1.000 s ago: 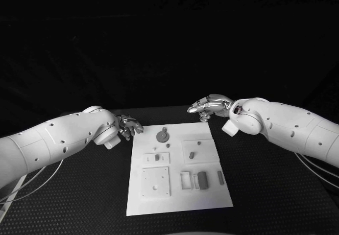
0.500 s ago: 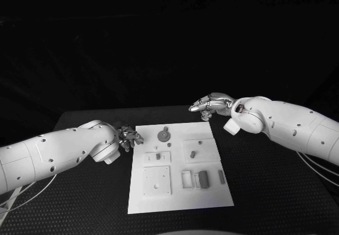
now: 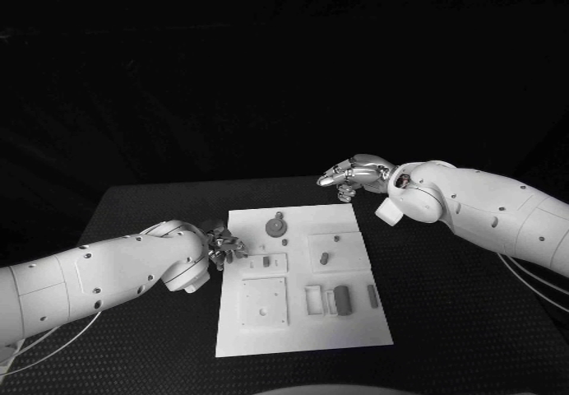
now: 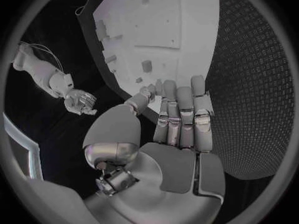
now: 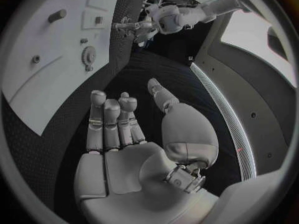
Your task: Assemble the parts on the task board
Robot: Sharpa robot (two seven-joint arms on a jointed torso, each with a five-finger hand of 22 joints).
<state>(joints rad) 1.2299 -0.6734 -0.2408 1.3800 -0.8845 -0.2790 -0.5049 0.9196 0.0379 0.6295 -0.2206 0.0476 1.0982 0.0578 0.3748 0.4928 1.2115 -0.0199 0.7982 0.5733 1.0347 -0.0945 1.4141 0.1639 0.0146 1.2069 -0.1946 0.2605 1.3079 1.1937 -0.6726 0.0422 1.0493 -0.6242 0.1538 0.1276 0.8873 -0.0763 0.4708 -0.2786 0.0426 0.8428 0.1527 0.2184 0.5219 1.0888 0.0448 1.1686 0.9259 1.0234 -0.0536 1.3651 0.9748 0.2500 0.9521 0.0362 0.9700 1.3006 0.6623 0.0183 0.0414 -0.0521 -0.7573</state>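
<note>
The flat white rectangular task board (image 3: 301, 329) lies just past my left fingertips (image 3: 228, 244), its far corner below my right fingertips (image 3: 341, 191). A small grey gear-shaped part (image 3: 275, 226) sits flat between both sets. A dark grey rectangular block part (image 3: 340, 300) stands well to the right of my left fingertips, towards the board's near end.

My left hand (image 4: 171, 134) gleams, polished metal with smooth grey pads; my right hand (image 5: 134, 149) has the same silvery sheen. My arms (image 3: 107, 276) are glossy white plastic. The task board (image 3: 303, 329) looks matt white, smooth. The table (image 4: 249, 84) is black, rough, dimpled.
</note>
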